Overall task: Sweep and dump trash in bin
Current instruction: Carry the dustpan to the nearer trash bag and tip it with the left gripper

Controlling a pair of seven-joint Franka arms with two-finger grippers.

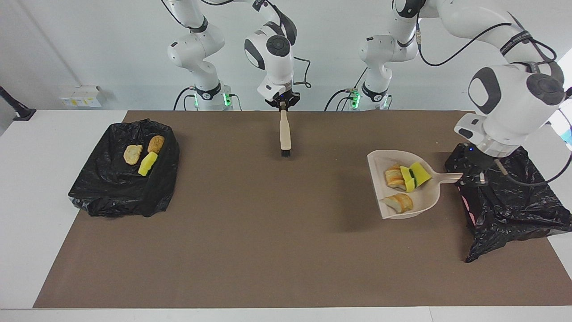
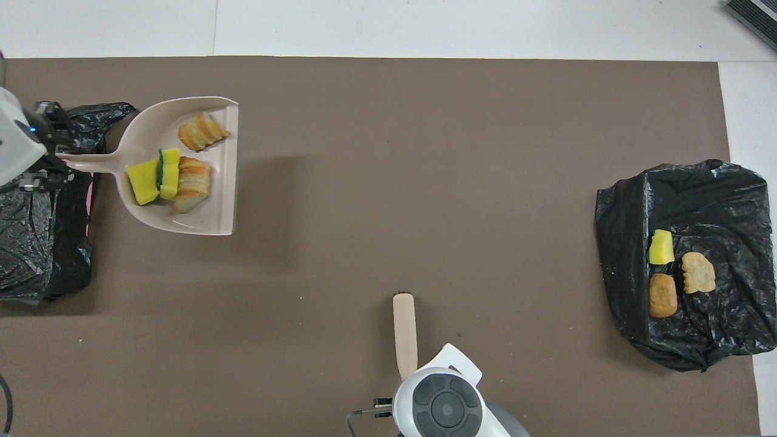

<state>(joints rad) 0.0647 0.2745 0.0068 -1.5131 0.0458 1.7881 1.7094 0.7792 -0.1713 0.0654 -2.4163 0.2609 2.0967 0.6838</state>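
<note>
My left gripper is shut on the handle of the beige dustpan and holds it level, well above the mat; its shadow lies on the mat below. The gripper is over the edge of a black-bagged bin. Several trash scraps lie in the pan: two orange-tan striped, one yellow, one yellow-with-green. My right gripper is shut on the beige brush, which hangs bristles down over the mat's edge nearest the robots. The brush also shows in the overhead view.
A second black-bagged bin sits at the right arm's end of the table. Three scraps lie on its bag: yellow, pale yellow and orange-tan. The brown mat covers the table between the bins.
</note>
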